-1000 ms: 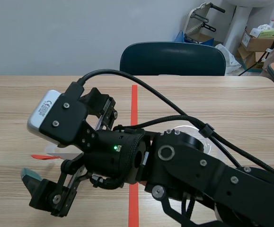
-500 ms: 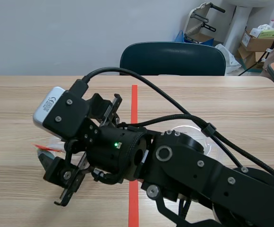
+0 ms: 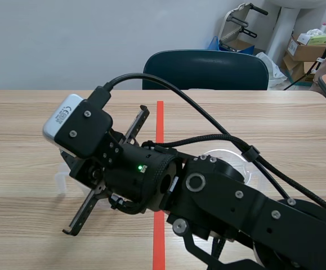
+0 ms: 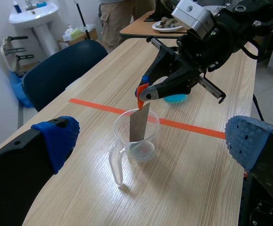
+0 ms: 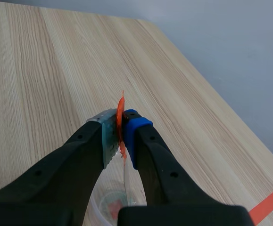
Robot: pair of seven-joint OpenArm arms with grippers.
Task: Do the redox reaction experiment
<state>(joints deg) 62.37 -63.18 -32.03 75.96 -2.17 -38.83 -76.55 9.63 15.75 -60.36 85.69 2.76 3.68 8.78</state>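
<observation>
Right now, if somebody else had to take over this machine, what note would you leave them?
Right claw: shut on the orange top end of the metal strip, holding it nearly upright.
Left claw: open, holding nothing, set back from the cup.
Clear cup: standing on the table, with the strip's lower end inside it, below the rim.
Done: strip gripped and dipped into the cup.
Left: probably release or lift out the strip. I cannot tell whether the cup holds liquid.
</observation>
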